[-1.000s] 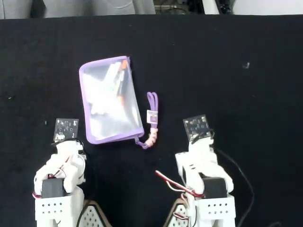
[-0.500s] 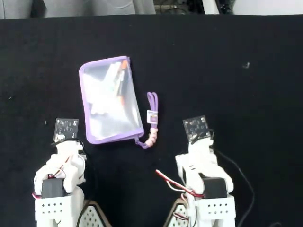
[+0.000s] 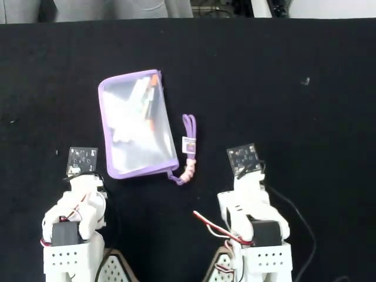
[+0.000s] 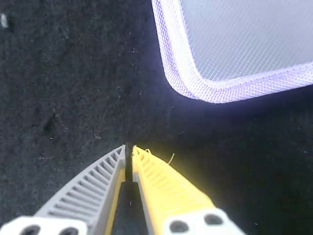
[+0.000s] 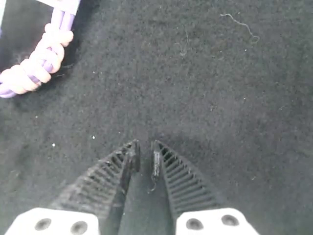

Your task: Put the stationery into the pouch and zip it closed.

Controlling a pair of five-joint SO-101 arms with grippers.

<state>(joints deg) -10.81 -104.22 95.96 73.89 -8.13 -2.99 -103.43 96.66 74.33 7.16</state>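
The table (image 3: 294,117) is lit evenly from above; glare is seen on the pouch (image 3: 136,126); shadows are faint.

Readable text: none in any view.
Tag: a small white tag (image 3: 188,144) hangs on the purple wrist strap (image 3: 188,126), just right of the pouch (image 3: 137,124); it carries dark marks too small to make out.
Pouch face: clear front with purple edging; white and orange shapes show through, but no letters or numbers can be read.
Camera boards: a dark square board (image 3: 82,158) sits on the left arm and another on the right arm (image 3: 244,157); they show pale specks that cannot be read as print.
Tabletop: black cloth (image 3: 305,117) with a few pale specks and no legible sign.
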